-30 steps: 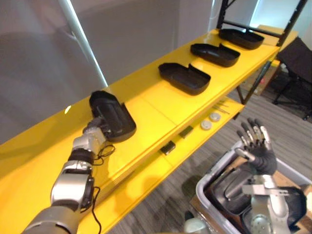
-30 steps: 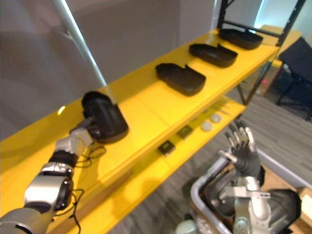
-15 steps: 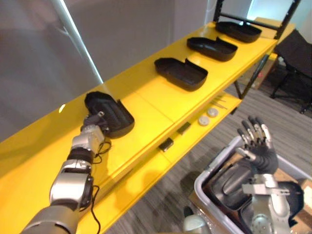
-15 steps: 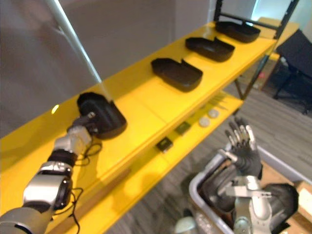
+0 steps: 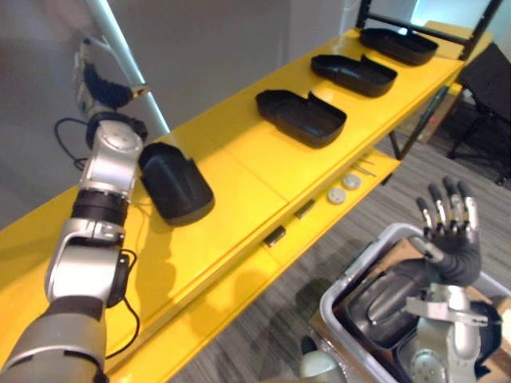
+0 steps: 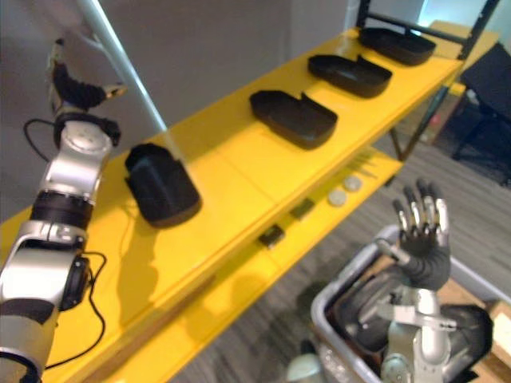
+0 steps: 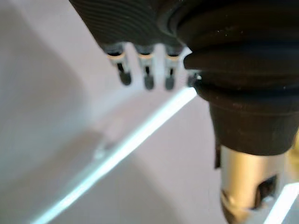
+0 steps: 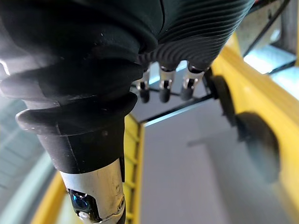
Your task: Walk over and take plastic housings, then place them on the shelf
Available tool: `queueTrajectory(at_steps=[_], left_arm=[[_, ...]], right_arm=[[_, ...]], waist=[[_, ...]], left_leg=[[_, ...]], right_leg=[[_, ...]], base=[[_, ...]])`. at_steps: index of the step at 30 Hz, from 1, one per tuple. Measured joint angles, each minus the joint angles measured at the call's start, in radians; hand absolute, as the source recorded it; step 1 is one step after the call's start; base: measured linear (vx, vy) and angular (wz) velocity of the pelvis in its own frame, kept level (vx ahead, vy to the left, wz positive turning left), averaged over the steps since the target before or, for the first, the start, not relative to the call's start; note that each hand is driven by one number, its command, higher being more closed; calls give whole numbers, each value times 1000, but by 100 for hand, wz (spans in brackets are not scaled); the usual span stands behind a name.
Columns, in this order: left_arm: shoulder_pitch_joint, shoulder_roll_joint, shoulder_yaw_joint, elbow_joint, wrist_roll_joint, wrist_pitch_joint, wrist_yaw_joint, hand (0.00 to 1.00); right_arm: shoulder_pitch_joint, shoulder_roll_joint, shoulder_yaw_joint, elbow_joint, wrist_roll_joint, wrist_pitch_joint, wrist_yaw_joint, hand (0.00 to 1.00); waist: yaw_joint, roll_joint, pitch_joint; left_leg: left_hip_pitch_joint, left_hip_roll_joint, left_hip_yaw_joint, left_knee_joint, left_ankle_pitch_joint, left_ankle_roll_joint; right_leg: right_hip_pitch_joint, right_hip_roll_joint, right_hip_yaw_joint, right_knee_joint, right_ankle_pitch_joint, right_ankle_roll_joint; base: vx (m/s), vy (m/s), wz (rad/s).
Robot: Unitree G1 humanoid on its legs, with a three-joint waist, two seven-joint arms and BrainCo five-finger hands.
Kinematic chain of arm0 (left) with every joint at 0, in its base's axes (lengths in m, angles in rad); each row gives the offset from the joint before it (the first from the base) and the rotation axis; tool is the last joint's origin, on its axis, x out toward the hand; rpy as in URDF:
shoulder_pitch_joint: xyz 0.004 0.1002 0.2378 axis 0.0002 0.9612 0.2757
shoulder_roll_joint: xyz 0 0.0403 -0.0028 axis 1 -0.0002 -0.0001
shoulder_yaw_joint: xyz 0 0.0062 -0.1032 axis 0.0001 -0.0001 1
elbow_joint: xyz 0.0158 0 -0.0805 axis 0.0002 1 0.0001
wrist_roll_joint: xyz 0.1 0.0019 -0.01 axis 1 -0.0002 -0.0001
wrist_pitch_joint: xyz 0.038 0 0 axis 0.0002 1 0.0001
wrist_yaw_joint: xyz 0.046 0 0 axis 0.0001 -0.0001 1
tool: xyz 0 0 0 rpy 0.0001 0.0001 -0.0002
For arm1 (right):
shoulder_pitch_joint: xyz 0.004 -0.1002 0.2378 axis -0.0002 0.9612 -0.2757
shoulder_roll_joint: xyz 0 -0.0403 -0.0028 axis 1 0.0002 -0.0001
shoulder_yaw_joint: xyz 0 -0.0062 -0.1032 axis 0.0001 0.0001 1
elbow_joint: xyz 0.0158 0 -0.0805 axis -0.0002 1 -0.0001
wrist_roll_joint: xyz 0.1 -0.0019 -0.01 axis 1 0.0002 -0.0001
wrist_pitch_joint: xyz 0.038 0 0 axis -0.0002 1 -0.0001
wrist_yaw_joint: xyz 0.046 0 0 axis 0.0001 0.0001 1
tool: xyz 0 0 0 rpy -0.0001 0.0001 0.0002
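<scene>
At the left, the left hand (image 5: 100,80) is held up in front of the grey wall (image 5: 231,48), above the upper shelf (image 5: 239,171) and clear of it. Its wrist view shows the fingers (image 7: 148,79) straight and released, with nothing in them, the wall and a bright stripe (image 7: 131,144) beyond.

Just below that arm lies the nearest housing (image 5: 174,183), black, flat on the yellow shelf. Its long axis runs across the shelf, from the wall side toward the front edge. Which face is up is hard to tell.

Further right along the same shelf sit the second housing (image 5: 302,118), third housing (image 5: 354,74) and fourth housing (image 5: 398,45), well apart, hollow side up and angled the same way.

On the lower shelf (image 5: 319,227) two pale discs (image 5: 343,187) lie side by side.

At the right, the right hand (image 5: 449,235) is upright above a grey bin (image 5: 345,289) of stacked housings (image 5: 383,299), fingers spread and empty. In its wrist view the fingers (image 8: 163,88) point at the grey wall and a dark bar
</scene>
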Motion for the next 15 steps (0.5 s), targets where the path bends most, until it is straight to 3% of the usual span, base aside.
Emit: queueTrajectory(at_steps=[3, 4, 8, 10, 11, 12, 14, 15], left_arm=[[143, -44, 16, -242, -87, -27, -29, 0], [211, -58, 21, -351, -110, -29, -36, 0], [447, -162, 174, -601, -109, -71, 6, 0], [576, -199, 277, -692, -100, -133, 61, 0], [689, -246, 354, -780, -98, -213, 107, 0], [733, -270, 375, -818, -92, -244, 124, 0], [890, -348, 405, -929, -25, -369, 201, 0], [925, -364, 409, -948, -13, -392, 220, 0]], right_arm=[[-4, 1, 19, 0, -1, 1, -25, 0], [-10, 1, 26, 0, -2, 1, -34, 0], [-35, 8, 45, 0, -5, 7, -76, 0], [-38, 16, 44, 0, -9, 13, -79, 0], [-37, 24, 45, 0, -33, 21, -93, 0], [-36, 28, 45, 0, -39, 26, -95, 0], [-30, 47, 54, 2, -74, 33, -113, 0], [-30, 52, 62, 4, -78, 34, -116, 0]], waist=[[16, 2, -1], [35, 8, -5], [79, 20, -16], [104, 23, -27], [125, 23, -34], [136, 22, -37], [169, 7, -52], [177, 2, -57]], left_leg=[[4, -1, -49, -1, 6, 4], [0, -4, -61, -6, 13, 6], [0, -12, -115, -38, 45, 8], [-2, -12, -131, -46, 53, 6], [-3, -13, -140, -48, 57, 4], [-4, -13, -146, -48, 58, 4], [-3, -16, -182, -48, 62, 4], [-4, -17, -188, -48, 62, 4]], right_leg=[[35, -6, -49, -7, 0, 0], [36, -9, -67, -7, 0, 0], [59, -16, -125, -17, 0, 0], [66, -15, -147, -24, 0, 1], [69, -15, -156, -28, 0, 1], [71, -15, -161, -30, 0, 1], [96, -17, -196, -43, 1, 2], [101, -17, -204, -47, 1, 2]], base=[[-59, -23, 39], [-70, -21, 43], [-69, -27, 41], [-45, -30, 27], [-16, -29, 19], [10, -29, 35], [15, -20, 41], [-3, -17, 28]])
